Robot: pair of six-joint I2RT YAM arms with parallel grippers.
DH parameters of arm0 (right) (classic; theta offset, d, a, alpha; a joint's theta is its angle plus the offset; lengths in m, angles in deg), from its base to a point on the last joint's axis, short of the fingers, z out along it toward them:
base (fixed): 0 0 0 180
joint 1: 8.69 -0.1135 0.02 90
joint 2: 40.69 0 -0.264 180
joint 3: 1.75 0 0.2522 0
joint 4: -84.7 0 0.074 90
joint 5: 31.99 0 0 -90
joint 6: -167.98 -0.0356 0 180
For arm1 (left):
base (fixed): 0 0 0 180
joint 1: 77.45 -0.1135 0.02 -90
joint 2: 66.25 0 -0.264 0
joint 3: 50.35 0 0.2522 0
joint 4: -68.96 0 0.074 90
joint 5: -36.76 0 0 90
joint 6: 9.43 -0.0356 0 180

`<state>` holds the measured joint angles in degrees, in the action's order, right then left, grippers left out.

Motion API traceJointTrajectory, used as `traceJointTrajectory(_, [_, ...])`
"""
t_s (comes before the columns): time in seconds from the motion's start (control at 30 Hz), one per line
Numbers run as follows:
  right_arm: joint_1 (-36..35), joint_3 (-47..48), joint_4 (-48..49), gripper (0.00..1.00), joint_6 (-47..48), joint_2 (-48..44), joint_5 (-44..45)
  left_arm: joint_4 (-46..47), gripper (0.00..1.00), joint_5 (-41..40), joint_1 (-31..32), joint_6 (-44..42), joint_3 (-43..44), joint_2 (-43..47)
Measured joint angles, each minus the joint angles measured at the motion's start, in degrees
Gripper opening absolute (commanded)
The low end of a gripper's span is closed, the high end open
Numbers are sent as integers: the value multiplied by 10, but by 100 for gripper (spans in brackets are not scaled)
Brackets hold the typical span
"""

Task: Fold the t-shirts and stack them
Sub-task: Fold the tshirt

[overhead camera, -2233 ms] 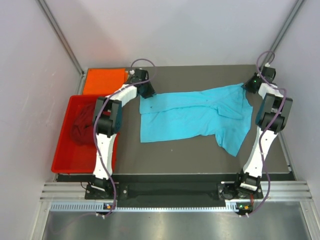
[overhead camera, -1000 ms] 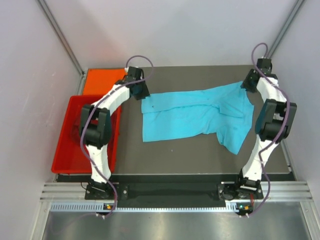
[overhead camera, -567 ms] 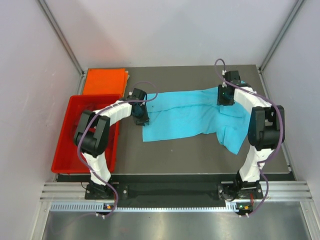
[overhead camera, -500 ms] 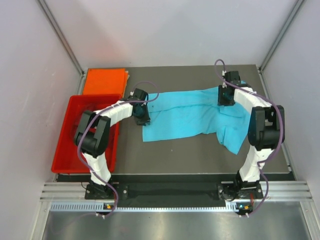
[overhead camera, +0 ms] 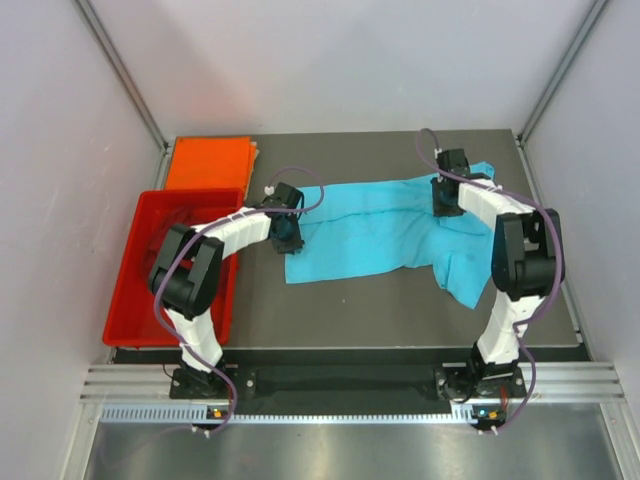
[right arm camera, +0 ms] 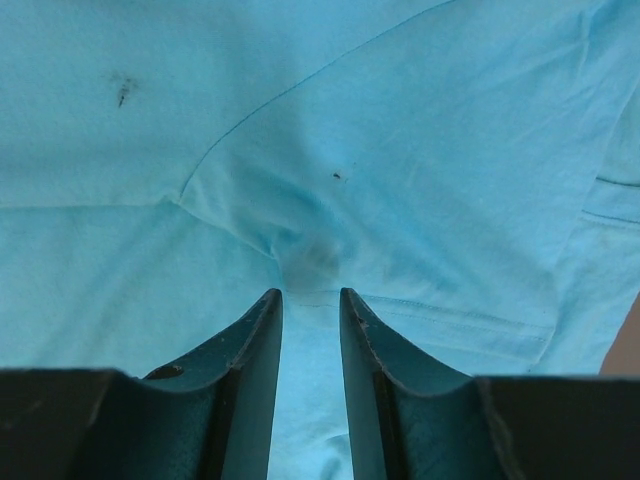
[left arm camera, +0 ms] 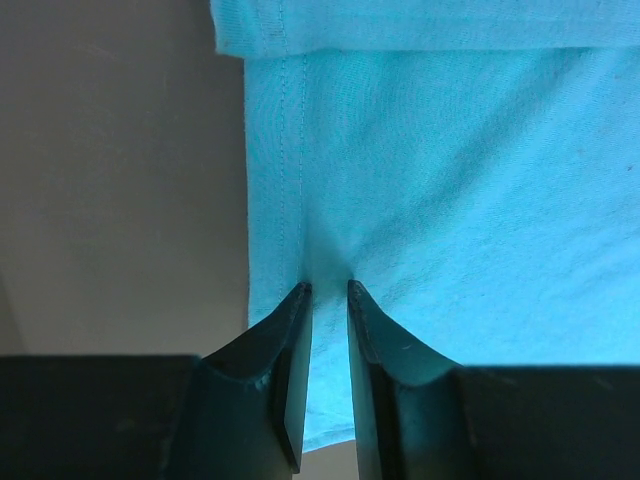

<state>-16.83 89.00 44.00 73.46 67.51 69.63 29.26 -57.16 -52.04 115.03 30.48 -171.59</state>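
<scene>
At the left end effector [left arm camera: 328,290] I see the two fingers [left arm camera: 285,340] drawn almost together, with only a thin slot between them. They are closing on the left edge of the turquoise t-shirt [left arm camera: 450,150], right at the stitched hem [left arm camera: 290,150], and the cloth puckers at the tips. Left of that hem is bare bench [left arm camera: 120,180].

My right end effector [right arm camera: 311,292] is in the same state: fingers [right arm camera: 255,350] close together, not yet gripping the same shirt. A curved seam [right arm camera: 300,85] runs across the fabric just beyond the tips. I also see two small dark marks on the cloth, one far left [right arm camera: 122,88] and one nearer the tips [right arm camera: 337,176].

From overhead, the left end effector [overhead camera: 287,232] sits at the shirt's left edge and the right one [overhead camera: 445,195] on its far-right part. The turquoise t-shirt [overhead camera: 380,225] lies spread and wrinkled across the middle of the bench [overhead camera: 350,310] between the two arms, with one flap trailing toward the near right.

The orange t-shirt [overhead camera: 208,162] is folded flat at the far-left corner of the bench, well apart from the turquoise one. A red tray [overhead camera: 125,285] sits just in front of it on the left side. My left arm crosses over the tray, so I can't make out what's inside.
</scene>
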Motion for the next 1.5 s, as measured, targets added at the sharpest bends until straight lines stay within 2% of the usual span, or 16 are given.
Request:
traceJointTrajectory(0.17, [0, -14, 8, 29, 0, 7, -1, 2, 26, -3, 1, 3, -1, 1])
traceJointTrajectory(0.33, [0, -16, 11, 24, 0, 21, -6, 1, 25, -7, 2, 7, -1, 1])
traceJointTrajectory(0.37, [0, -16, 11, 21, 0, 22, -5, 0, 25, -7, 2, 8, -1, 1])
traceJointTrajectory(0.4, [0, -16, 11, 14, 0, 23, -4, 0, 25, -8, 2, 8, -1, 1])
traceJointTrajectory(0.5, [0, -16, 9, 1, 0, 28, 2, 0, 24, -10, 2, 10, -1, 1])
traceJointTrajectory(0.87, [-10, 34, -88, 1, 5, 33, 67, -5, 24, -24, 2, 14, 2, 0])
traceJointTrajectory(1.07, [-20, 35, -112, 12, 12, 45, 78, -8, 24, -31, 2, 14, 3, -1])
traceJointTrajectory(1.27, [-35, 34, -128, 34, 18, 49, 52, -12, 24, -43, 2, 14, 6, -2])
traceJointTrajectory(1.4, [-34, 32, -136, 40, 0, 17, 11, -24, 24, -65, -6, 13, 9, -2])
traceJointTrajectory(1.5, [-26, 21, -130, 40, -32, -48, -22, -41, 25, -79, -17, 11, 16, -5])
